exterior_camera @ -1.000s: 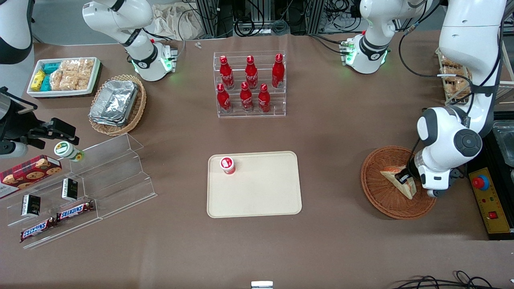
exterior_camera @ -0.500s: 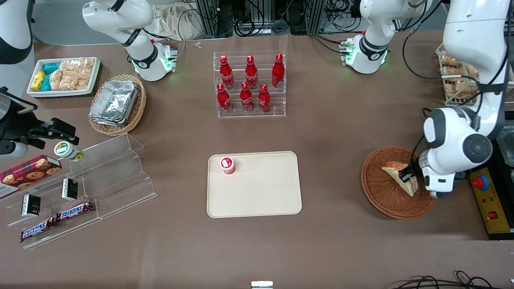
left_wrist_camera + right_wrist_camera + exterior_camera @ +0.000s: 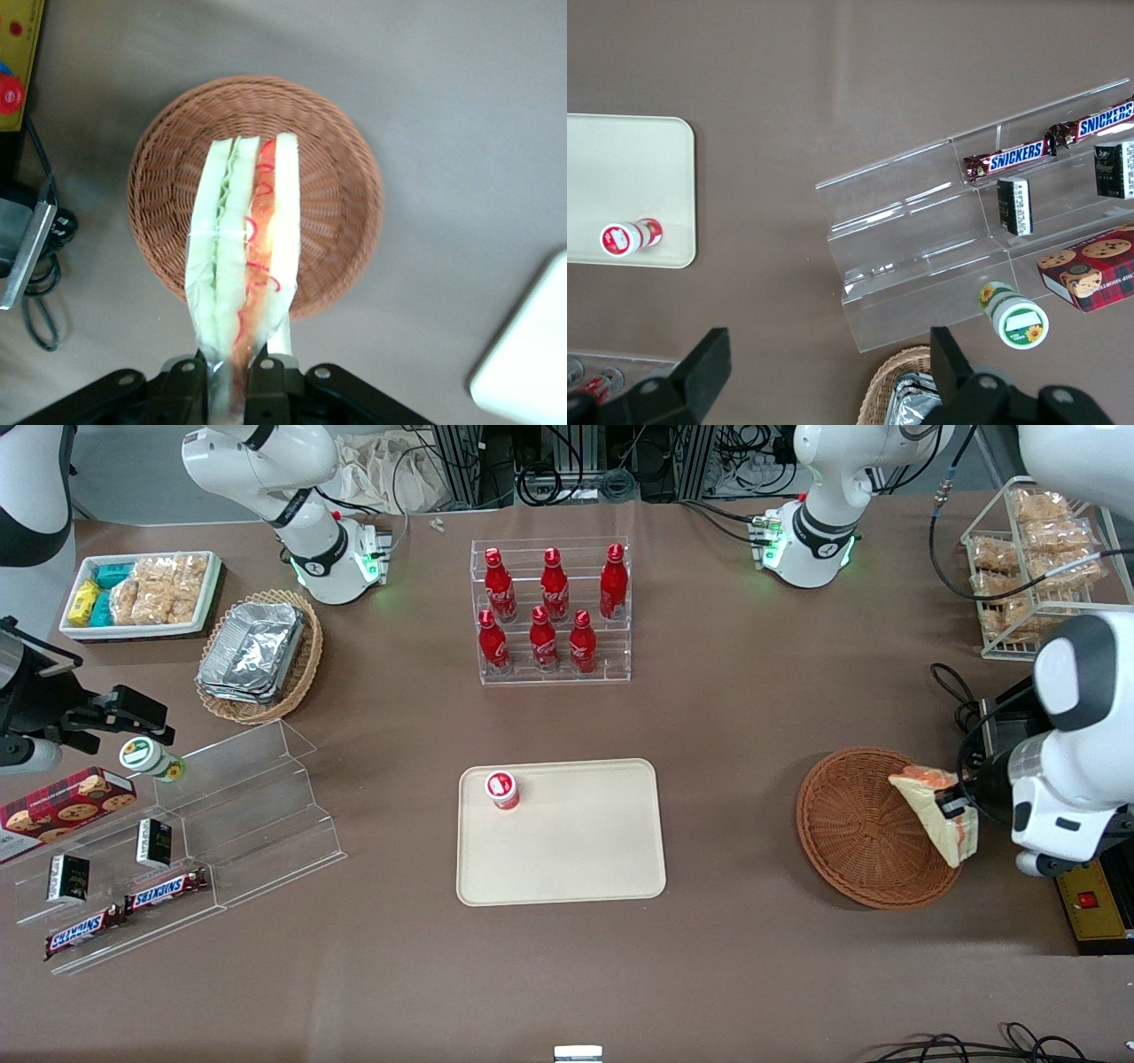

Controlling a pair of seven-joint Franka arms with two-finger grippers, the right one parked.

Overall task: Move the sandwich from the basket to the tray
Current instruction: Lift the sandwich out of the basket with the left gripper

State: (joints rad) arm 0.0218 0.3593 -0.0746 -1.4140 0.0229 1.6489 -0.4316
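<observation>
The left arm's gripper [image 3: 955, 808] is clamped on one sandwich [image 3: 935, 811], its two fingers [image 3: 268, 368] pinching the wedge at its wrapped base. The sandwich hangs in the air over the rim of the single reddish-brown wicker basket [image 3: 864, 828], directly below the gripper; the wrist view shows the basket [image 3: 168, 177] with the sandwich [image 3: 241, 257] across it, green filling along one bread layer, red-orange along the other. Well away from the gripper toward the table's middle lies one cream tray [image 3: 585, 850] carrying one small red-lidded cup [image 3: 501, 789] near a corner; the wrist view cuts the tray [image 3: 532, 359] down to one corner. Farther from the front camera than the tray stands a clear rack [image 3: 554, 669] with six red bottles [image 3: 543, 638]. Just beside the gripper, nearer the table edge, a yellow control box [image 3: 1094, 903] is partly covered by the arm. A wire rack of snack bags [image 3: 1036, 540] stands near the working arm, its contents too small to count.
</observation>
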